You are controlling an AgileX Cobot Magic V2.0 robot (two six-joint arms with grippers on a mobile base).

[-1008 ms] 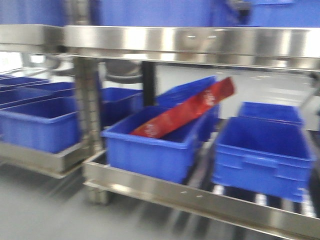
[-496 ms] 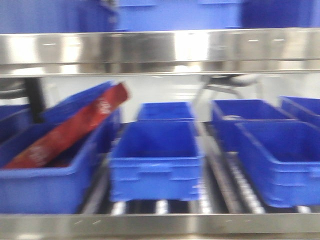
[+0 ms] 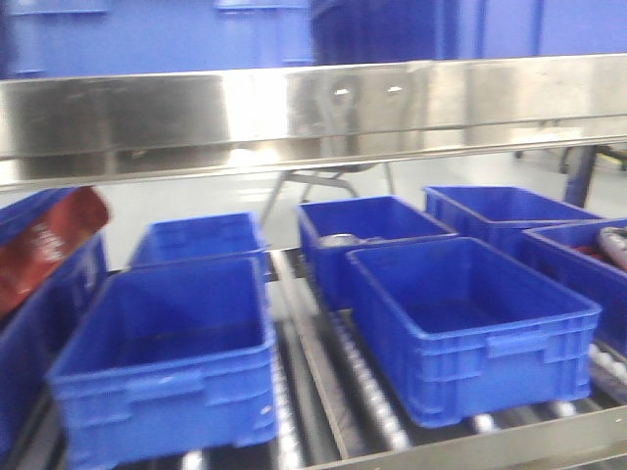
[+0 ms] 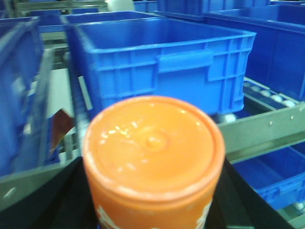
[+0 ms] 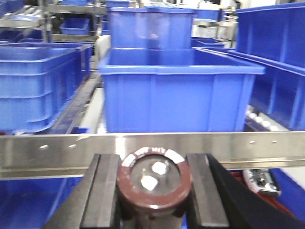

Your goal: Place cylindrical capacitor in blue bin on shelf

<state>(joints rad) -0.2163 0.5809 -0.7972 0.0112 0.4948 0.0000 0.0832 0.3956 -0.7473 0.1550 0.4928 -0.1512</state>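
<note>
Capacitor (image 5: 155, 183), dark brown, is pinched upright between the right gripper's (image 5: 155, 196) black fingers (image 5: 106, 191), just short of the steel shelf (image 5: 57, 149) and a blue bin (image 5: 176, 95). An orange cylinder (image 4: 153, 143) sits at the left gripper (image 4: 152, 215), grip impossible to tell

On the shelf (image 3: 568, 436), a wide upper rail (image 3: 294, 117) spans the front and caps the room above the bins, leaving a low slot. Below it, 2 front bins stand open-topped with bare interiors: the left blue bin (image 3: 167, 401) and the right blue bin (image 3: 480, 382), with roller tracks (image 3: 377, 411) between them. A red packet (image 3: 39, 245) fills the far-left bin, and a lower rail (image 5: 143, 145) crosses just ahead of the right tool (image 5: 155, 188).
</note>
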